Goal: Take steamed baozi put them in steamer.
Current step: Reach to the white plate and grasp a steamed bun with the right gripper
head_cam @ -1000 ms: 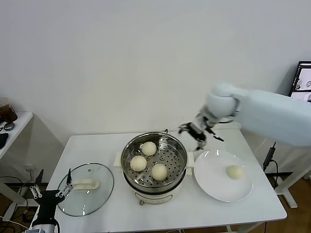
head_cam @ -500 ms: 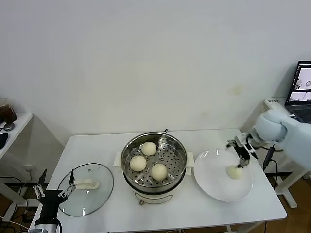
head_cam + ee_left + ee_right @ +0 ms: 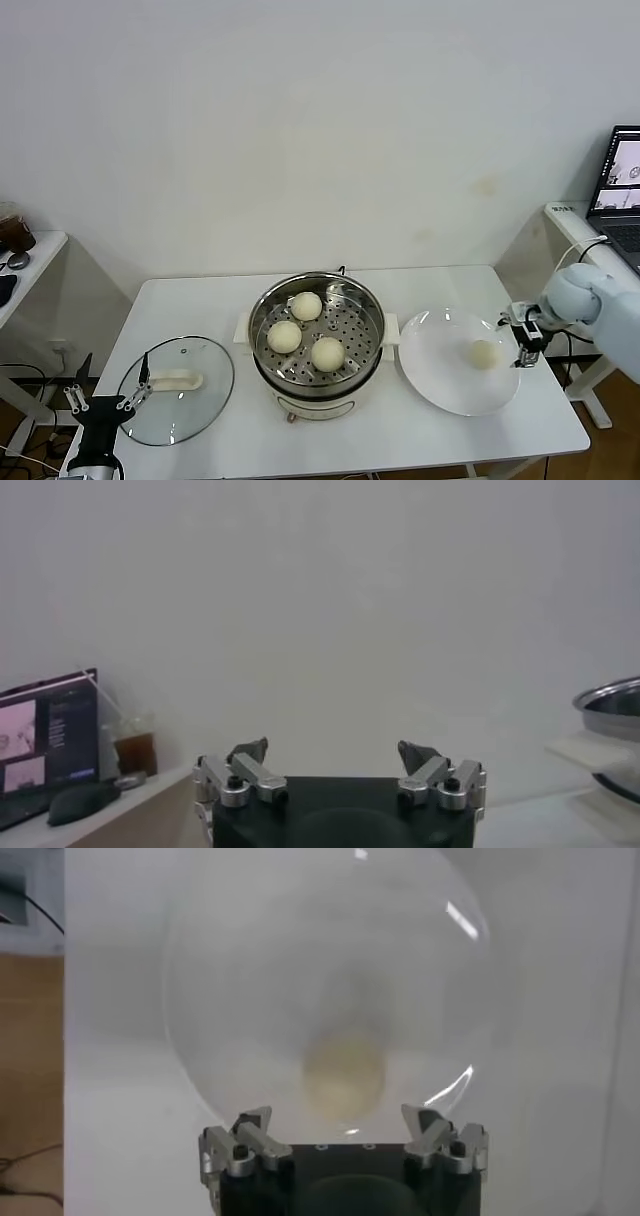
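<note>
Three pale baozi [image 3: 306, 305] [image 3: 285, 336] [image 3: 328, 353] lie on the perforated tray of the shiny steamer [image 3: 366, 300] at the table's middle. One baozi [image 3: 484, 354] lies on the white plate [image 3: 445, 385] to the right; it also shows in the right wrist view [image 3: 344, 1073]. My right gripper [image 3: 529, 342] hovers at the plate's right rim, just right of that baozi, open and empty; its fingertips [image 3: 253, 1121] spread wide in the right wrist view. My left gripper [image 3: 108, 402] is parked high beside the table's front left corner, open.
A round glass lid [image 3: 180, 388] with a white handle lies left of the steamer. A laptop [image 3: 618, 190] stands on a side desk at the right. A small side table [image 3: 25, 262] is at the left.
My right gripper swung from above the steamer's right rim over to the plate, then drew back to the plate's right edge. The baozi have not moved. The left arm stayed put.
</note>
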`<state>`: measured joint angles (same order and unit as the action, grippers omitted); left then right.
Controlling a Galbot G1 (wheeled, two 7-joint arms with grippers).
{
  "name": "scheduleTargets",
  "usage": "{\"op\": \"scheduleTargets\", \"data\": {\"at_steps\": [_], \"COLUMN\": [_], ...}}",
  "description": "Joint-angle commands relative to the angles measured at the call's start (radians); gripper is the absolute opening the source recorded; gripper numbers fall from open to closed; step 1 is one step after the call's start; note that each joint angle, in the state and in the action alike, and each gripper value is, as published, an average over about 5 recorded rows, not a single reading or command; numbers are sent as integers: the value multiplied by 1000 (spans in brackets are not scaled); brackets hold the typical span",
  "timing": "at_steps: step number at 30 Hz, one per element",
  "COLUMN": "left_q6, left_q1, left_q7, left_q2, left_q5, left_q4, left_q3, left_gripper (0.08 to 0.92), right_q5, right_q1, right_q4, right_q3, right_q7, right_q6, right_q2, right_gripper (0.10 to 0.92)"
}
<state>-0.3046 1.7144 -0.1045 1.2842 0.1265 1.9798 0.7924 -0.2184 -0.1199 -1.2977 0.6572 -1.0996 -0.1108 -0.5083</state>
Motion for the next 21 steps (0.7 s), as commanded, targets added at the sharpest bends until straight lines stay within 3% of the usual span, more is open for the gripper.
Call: {"op": "scheduleTargets", "data": {"at_steps": [1, 21], "left_q6": [-1, 1], "left_q1": [0, -8], "left_q7": [0, -1], "left_q2": [1, 3], "left_q5": [-3, -7], "left_q4": [-3, -9], "left_q3": [3, 8], "left_gripper": [823, 823], "right_q5": [-71, -94], "right_q1": [-115, -79], "right_q4": [146, 215], "right_q3": [-105, -78], "right_q7": [31, 28], "right_q6": [39, 14], "right_q2": [-118, -218], "right_gripper": [823, 792]}}
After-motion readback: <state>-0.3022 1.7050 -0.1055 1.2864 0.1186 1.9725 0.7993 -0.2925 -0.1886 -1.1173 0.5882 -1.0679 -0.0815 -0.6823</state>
